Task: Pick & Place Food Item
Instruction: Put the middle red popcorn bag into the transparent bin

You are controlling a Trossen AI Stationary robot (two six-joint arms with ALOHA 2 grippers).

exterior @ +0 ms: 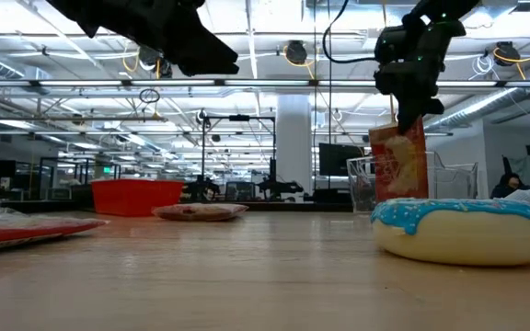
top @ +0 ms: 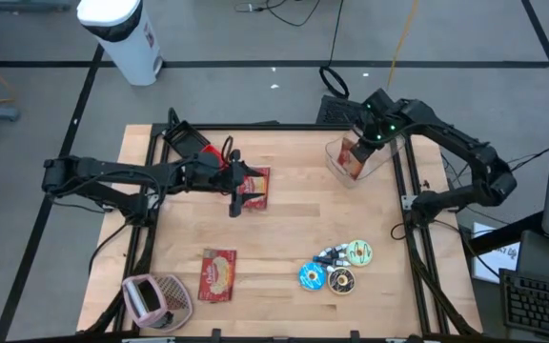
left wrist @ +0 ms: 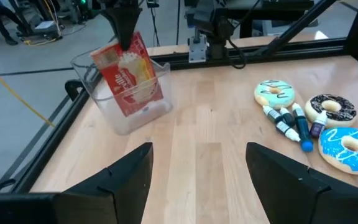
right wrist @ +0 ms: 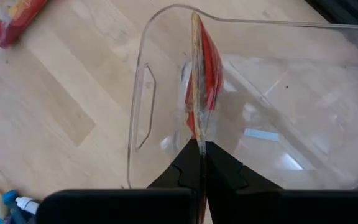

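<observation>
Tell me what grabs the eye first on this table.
The right claw, shut on a red snack packet, holds it upright in the clear plastic bin at the table's far right edge. The left claw hangs open above another red packet near the middle. Three frosted toy doughnuts cluster at the near right.

The table (top: 284, 238) is pale, smooth wood. The bin (right wrist: 166, 81) is clear glossy plastic, the packet (left wrist: 129, 74) shiny printed film, and the doughnut (exterior: 463, 230) has glossy blue icing.
</observation>
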